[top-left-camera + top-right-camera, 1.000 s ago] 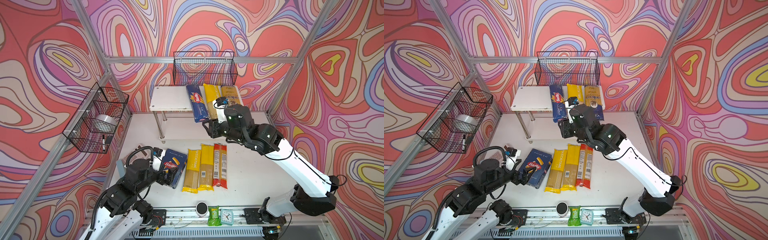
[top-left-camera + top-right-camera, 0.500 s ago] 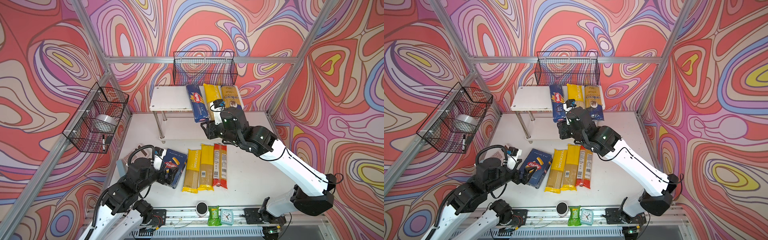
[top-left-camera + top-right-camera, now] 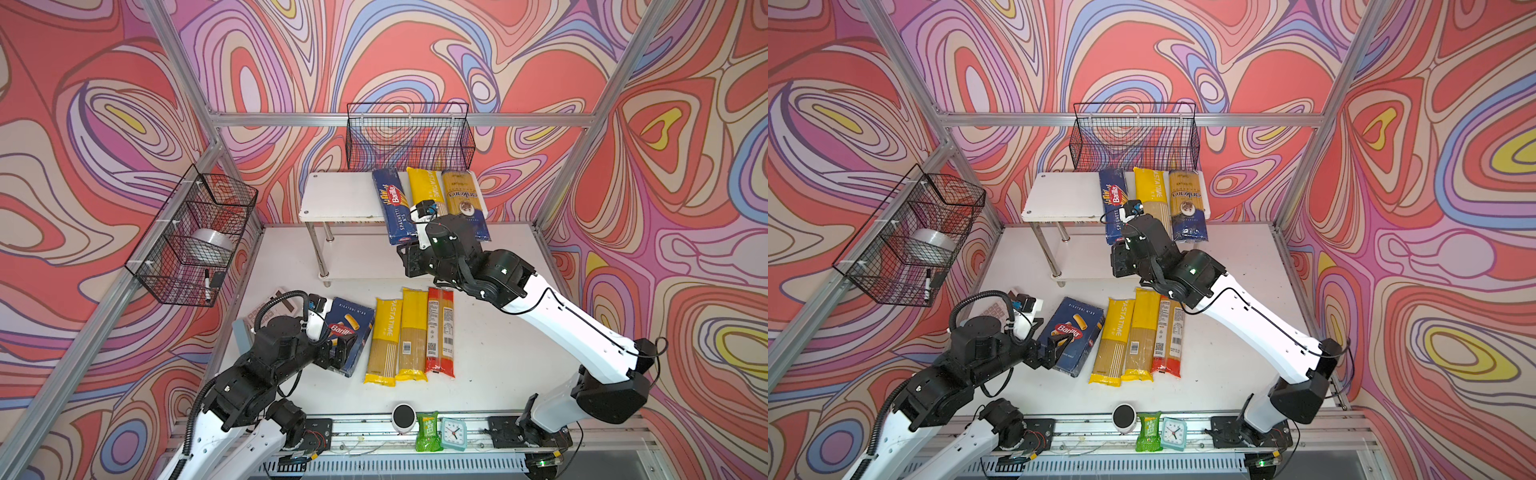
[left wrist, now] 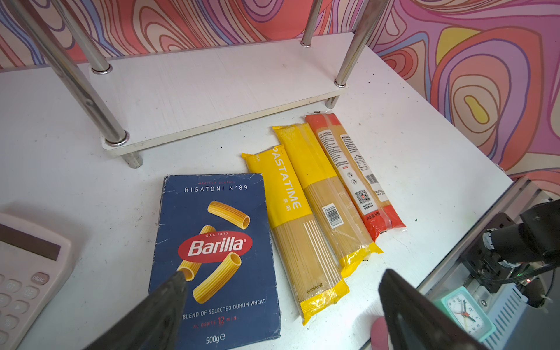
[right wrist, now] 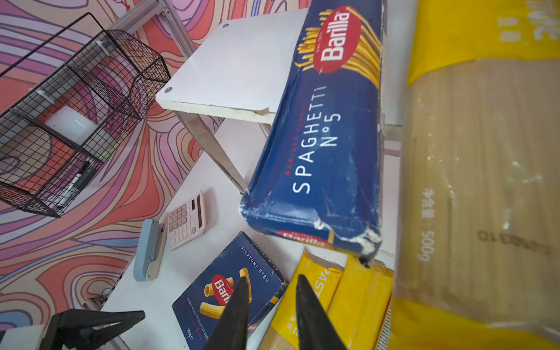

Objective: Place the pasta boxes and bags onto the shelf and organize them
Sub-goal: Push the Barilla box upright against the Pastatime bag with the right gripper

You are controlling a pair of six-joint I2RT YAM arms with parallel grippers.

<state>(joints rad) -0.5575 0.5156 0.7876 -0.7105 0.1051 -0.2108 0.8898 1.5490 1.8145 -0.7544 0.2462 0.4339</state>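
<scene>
The white shelf (image 3: 336,195) (image 3: 1059,195) carries the long Barilla spaghetti box (image 3: 392,208) (image 5: 327,136), a yellow bag (image 3: 426,187) and a gold and dark blue bag (image 3: 463,199); all three overhang its front edge. The rigatoni box (image 3: 353,328) (image 4: 215,257), two yellow bags (image 3: 384,340) (image 3: 411,332) and a red bag (image 3: 441,332) lie flat on the table. My left gripper (image 3: 345,345) (image 4: 283,274) hovers open over the rigatoni box's near end. My right gripper (image 3: 405,262) (image 5: 271,278) hangs below the spaghetti box's end, jaws narrowly apart and empty.
A pink calculator (image 5: 186,219) and a blue stapler (image 5: 150,251) lie left of the rigatoni box. Black wire baskets hang behind the shelf (image 3: 409,137) and on the left wall (image 3: 191,237). A clock (image 3: 453,434), a green packet (image 3: 428,432) and a round black-topped item (image 3: 404,417) sit on the front rail.
My right gripper has stayed near the shelf's front edge and shifted slightly left, its jaws narrowing. The left arm has barely moved and stays open.
</scene>
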